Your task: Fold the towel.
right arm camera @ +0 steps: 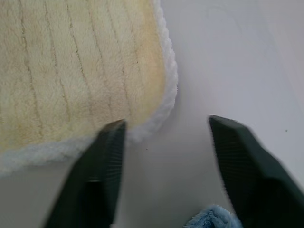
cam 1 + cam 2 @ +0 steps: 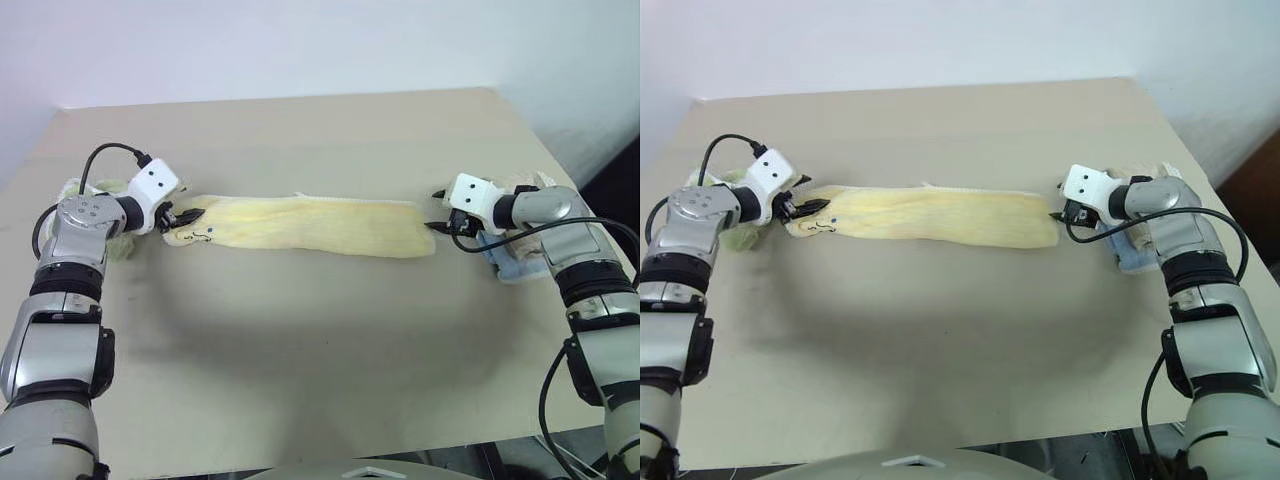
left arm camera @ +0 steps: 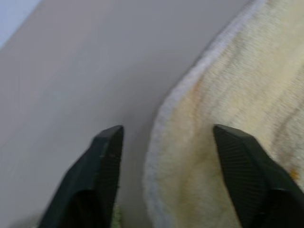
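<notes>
Standing apart and empty at each end, the left pincer (image 2: 186, 217) and right pincer (image 2: 436, 212) frame the towel (image 2: 305, 224), which lies as a long, already narrowed strip left to right across the table (image 2: 300, 360), presumably so both ends can be pinched for the next fold

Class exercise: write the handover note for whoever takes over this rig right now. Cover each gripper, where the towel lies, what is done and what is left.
Left gripper: open, at the towel's left end, holding nothing.
Right gripper: open, at its right end, holding nothing.
The towel lies flat as a long narrow strip across the table between the two grippers.
Done: towel laid out lengthwise, apparently already narrowed.
Left: probably fold end to end.
</notes>
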Controlling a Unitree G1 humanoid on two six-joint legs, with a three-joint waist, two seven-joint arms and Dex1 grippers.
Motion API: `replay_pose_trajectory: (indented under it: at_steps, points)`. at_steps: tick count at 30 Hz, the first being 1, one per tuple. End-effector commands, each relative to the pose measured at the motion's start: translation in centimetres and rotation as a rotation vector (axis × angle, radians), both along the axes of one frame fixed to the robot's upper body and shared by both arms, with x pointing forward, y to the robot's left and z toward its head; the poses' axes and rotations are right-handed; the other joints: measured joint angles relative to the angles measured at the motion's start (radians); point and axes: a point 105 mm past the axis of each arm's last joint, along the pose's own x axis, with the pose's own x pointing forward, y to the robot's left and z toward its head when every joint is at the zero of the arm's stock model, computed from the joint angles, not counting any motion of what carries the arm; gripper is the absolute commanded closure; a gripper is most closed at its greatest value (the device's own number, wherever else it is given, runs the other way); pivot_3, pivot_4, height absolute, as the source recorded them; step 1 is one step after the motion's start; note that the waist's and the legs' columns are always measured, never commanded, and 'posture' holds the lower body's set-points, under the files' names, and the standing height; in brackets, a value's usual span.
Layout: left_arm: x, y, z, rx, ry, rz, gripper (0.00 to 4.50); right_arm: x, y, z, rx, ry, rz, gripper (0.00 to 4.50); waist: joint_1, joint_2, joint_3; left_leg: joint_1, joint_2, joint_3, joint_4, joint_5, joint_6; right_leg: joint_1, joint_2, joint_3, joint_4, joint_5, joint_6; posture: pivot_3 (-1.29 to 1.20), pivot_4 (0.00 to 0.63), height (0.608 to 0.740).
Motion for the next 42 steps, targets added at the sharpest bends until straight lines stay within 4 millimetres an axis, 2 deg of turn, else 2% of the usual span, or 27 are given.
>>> replay_pose_trajectory:
  at_steps: [1,2,8,12,16,21,27,33,42]
  points:
    - [0.8,0.3,3.2,-0.07,-0.118,0.045,0.18,-0.1,-1.0,3.0,0.038,-0.11,-0.027,0.22,0.0,0.0,0.0,0.0,0.0,0.0,0.0,0.0,0.0,0.0,0.0,0.0,0.0,0.0,0.0,0.0,0.15,0.728]
    - [0.9,0.3,3.9,-0.112,-0.142,0.054,0.01,-0.3,-1.2,3.6,0.047,-0.133,-0.037,0.02,0.002,0.0,0.0,0.0,0.0,0.0,0.0,0.0,0.0,0.0,0.0,0.0,0.0,0.0,0.0,0.0,0.15,0.728]
    - [0.3,0.8,5.0,-0.168,-0.183,0.055,0.01,-2.3,-1.7,6.4,0.152,-0.233,-0.091,0.02,0.001,0.0,0.0,0.0,0.0,0.0,0.0,0.0,0.0,0.0,0.0,0.0,0.0,0.0,0.0,0.0,0.15,0.728]
    - [-0.3,0.1,5.5,-0.213,-0.192,0.002,0.01,-4.4,-1.0,7.6,0.354,-0.22,-0.143,0.02,0.002,0.0,0.0,0.0,0.0,-0.001,0.0,0.0,0.0,0.0,0.0,0.0,-0.001,0.0,0.0,0.0,0.15,0.728]
    - [-1.2,-1.6,5.8,-0.257,-0.189,-0.094,0.01,-6.8,0.4,6.4,0.542,-0.093,-0.184,0.02,0.004,0.0,0.0,0.0,0.001,-0.001,0.0,0.0,0.0,0.0,-0.001,0.0,-0.002,0.0,0.0,0.0,0.15,0.728]
    - [-2.8,-4.7,5.4,-0.288,-0.144,-0.247,0.01,-9.7,3.2,3.9,0.832,0.192,-0.28,0.02,0.005,-0.001,-0.001,0.0,0.001,-0.002,0.0,0.0,0.0,0.001,-0.002,0.0,-0.003,0.0,0.0,0.0,0.15,0.728]
    - [-3.4,-7.0,5.0,-0.303,-0.108,-0.315,0.01,-10.1,4.4,2.5,1.183,0.458,-0.489,0.02,0.004,-0.001,-0.001,0.001,0.003,-0.003,0.0,0.0,0.0,0.001,-0.002,0.001,-0.003,0.001,-0.002,0.0,0.15,0.728]
    - [-4.2,-8.9,4.7,-0.331,-0.09,-0.375,0.01,-10.5,5.9,-0.6,1.378,0.615,-0.638,0.02,0.003,-0.001,-0.002,-0.001,0.002,-0.003,-0.002,0.0,0.0,-0.002,-0.001,0.001,-0.003,0.001,-0.002,0.0,0.15,0.728]
    - [-5.0,-9.2,4.5,-0.345,-0.069,-0.39,0.01,-10.2,5.8,-2.5,1.516,0.7,-0.814,0.02,0.0,0.0,-0.001,0.0,0.001,-0.003,-0.002,0.0,0.0,-0.002,0.0,0.001,-0.004,0.001,-0.002,0.0,0.15,0.728]
